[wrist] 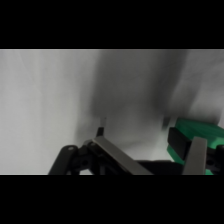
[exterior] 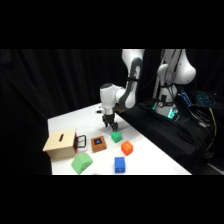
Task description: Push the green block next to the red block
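Observation:
The small green block [exterior: 116, 136] sits on the white table, just in front of and below my gripper [exterior: 110, 124]. The orange-red block [exterior: 127, 147] lies a short way nearer the front right of it, with a small gap between the two. In the wrist view, the green block [wrist: 197, 136] shows at the right edge, against the right finger [wrist: 197, 155] and outside the gap. My gripper [wrist: 135, 125] is open, low over the table, with nothing between its fingers.
A brown square block with a dark centre [exterior: 98, 144] lies left of the green block. A wooden box [exterior: 61, 145] with a black handle stands at the left. A larger light green block [exterior: 81, 162] and a blue block [exterior: 119, 164] lie near the front edge.

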